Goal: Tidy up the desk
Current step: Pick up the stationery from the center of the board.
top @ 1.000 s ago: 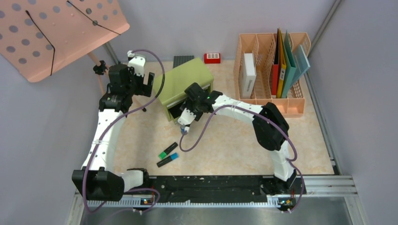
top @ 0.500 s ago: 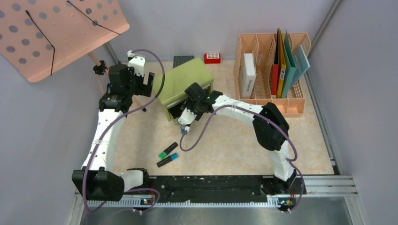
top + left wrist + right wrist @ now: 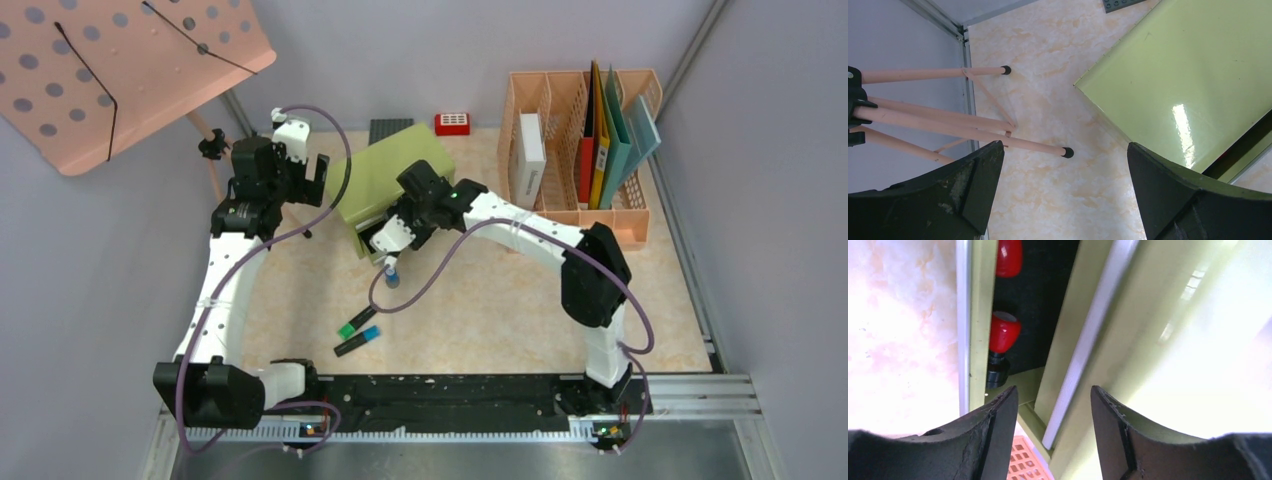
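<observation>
My right hand (image 3: 1053, 391): half open, empty.
Glossy green cabinet's open drawer (image 3: 1044, 305): directly beneath, cabinet's top front edge between the jaws.
My left hand (image 3: 1064, 148): wide open, empty, farther off.

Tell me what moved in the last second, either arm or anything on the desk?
The right gripper rose a little over the open drawer of the green cabinet, and its elbow swung right; jaws stayed apart, empty. The left gripper and the two highlighters did not move.
</observation>
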Motion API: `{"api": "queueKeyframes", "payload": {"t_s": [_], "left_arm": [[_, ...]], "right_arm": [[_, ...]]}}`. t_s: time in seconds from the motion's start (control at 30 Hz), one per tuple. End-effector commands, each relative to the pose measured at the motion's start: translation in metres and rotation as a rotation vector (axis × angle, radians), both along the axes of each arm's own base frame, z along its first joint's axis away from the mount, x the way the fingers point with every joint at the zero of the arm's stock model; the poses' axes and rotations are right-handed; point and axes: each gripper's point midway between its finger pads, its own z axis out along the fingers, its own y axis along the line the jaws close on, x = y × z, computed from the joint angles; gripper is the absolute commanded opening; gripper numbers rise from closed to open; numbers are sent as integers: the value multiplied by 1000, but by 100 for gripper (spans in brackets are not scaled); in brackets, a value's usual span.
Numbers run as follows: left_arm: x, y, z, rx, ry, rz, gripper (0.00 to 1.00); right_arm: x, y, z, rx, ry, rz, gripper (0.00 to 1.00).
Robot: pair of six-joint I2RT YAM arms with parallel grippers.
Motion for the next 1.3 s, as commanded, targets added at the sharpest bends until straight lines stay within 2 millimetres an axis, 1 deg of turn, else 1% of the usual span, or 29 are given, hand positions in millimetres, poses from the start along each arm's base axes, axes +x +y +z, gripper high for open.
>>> {"api": "queueKeyframes", "payload": {"t_s": [0.0, 0.2, 0.33, 0.43, 0.53, 0.63, 0.7, 0.8, 0.87, 0.97, 1.17, 1.27], "left_arm": [[4, 0, 26, -20, -73, 8, 99], [4, -4, 28, -46, -73, -4, 99], [2, -6, 28, -54, -71, -8, 99], [0, -6, 29, -58, -74, -7, 99], [-1, -6, 29, -65, -79, -5, 99], [0, -2, 31, -79, -85, 34, 99], [2, 0, 31, -90, -82, 59, 99], [2, 0, 33, -101, -83, 66, 99], [2, 0, 33, -102, -87, 67, 99], [2, 0, 32, -101, -86, 65, 99], [2, 1, 29, -93, -78, 65, 99], [1, 1, 28, -84, -80, 61, 99]], "right_arm": [[-18, 10, 88, 296, 86, -75, 56], [-59, 10, 94, 484, 390, -210, 61], [-73, 10, 82, 605, 570, -374, 62], [-90, 9, 65, 667, 748, -479, 62], [-107, 12, 41, 693, 913, -578, 62], [-119, 15, 17, 704, 1030, -644, 61], [-124, 17, 0, 712, 1087, -689, 58], [-126, 20, -22, 714, 1135, -759, 54], [-126, 23, -36, 710, 1144, -792, 53], [-126, 30, -46, 730, 1147, -806, 53], [-129, 46, -67, 730, 1089, -837, 52], [-125, 51, -77, 740, 1036, -867, 52]]}}
